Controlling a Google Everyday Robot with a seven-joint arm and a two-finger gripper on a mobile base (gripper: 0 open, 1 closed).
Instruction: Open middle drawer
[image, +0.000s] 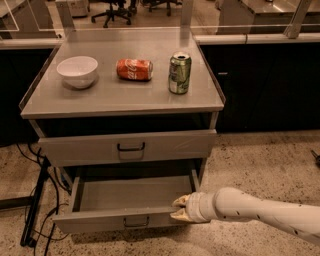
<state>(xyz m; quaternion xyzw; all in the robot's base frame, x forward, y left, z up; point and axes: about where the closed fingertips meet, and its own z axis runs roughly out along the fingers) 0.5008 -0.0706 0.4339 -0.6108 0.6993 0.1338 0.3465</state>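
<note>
Task's looking mostly done. The middle drawer (135, 196), lowest one in view, is sitting pulled well out of the cabinet, w/ its plain grey inside showing & nothing in it. The gripper (179, 209) is hanging low at the right end of the drawer's front panel, by the top edge, not at the handle (136, 221). The fingers (181, 201) are standing a bit apart; can't tell if they're touching the panel. The taller drawer (131, 146) above is looking shut or nearly so. Left, imo: maybe a last bit of pull, then backing the arm off.
</note>
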